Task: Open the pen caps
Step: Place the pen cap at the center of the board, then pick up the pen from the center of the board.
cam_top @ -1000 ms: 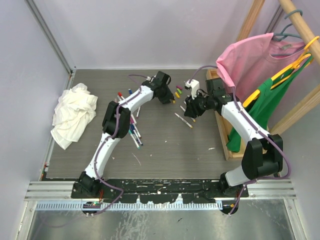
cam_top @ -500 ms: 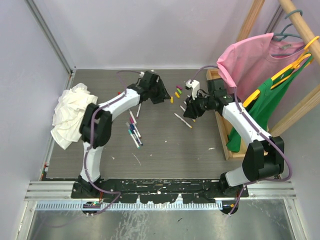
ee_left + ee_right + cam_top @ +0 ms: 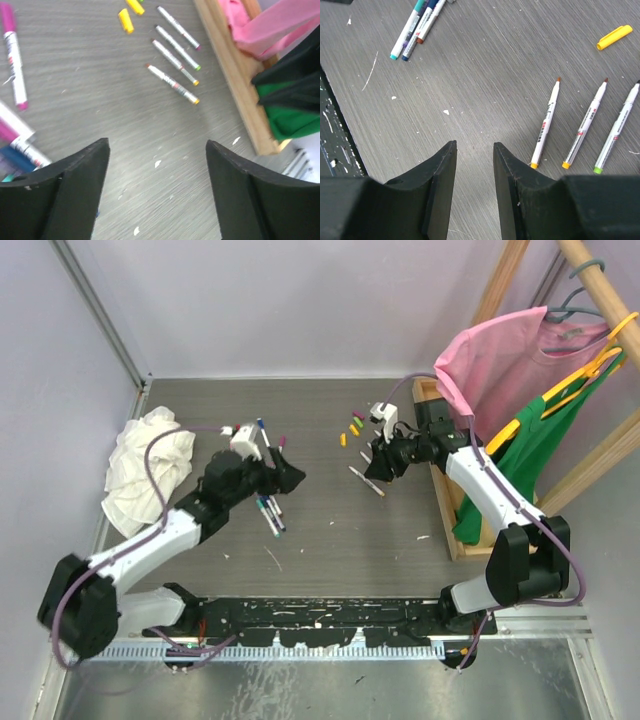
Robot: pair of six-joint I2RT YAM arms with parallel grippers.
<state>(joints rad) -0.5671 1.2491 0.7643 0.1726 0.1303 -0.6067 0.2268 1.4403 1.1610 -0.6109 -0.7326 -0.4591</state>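
Loose pen caps [image 3: 354, 423] lie in a small cluster at the back of the table, with one yellow cap [image 3: 342, 439] [image 3: 126, 21] [image 3: 614, 37] a little apart. Uncapped white pens [image 3: 366, 480] [image 3: 172, 82] [image 3: 545, 125] lie side by side below my right gripper [image 3: 378, 462] [image 3: 474, 145], which is narrowly open with nothing between its fingers. Capped pens [image 3: 268, 505] [image 3: 415, 25] lie left of centre, one with a pink cap [image 3: 14, 55]. My left gripper [image 3: 295, 477] [image 3: 157, 155] hovers just right of them, wide open and empty.
A crumpled white rag [image 3: 145, 465] lies at the table's left edge. A wooden frame [image 3: 440, 470] [image 3: 235, 75] stands along the right side, with pink [image 3: 500, 360] and green [image 3: 530, 440] garments hanging over it.
My left arm swung from the cap cluster at the back down towards the capped pens, and its gripper opened wide. A yellow cap now lies by the cluster. The right arm barely moved.
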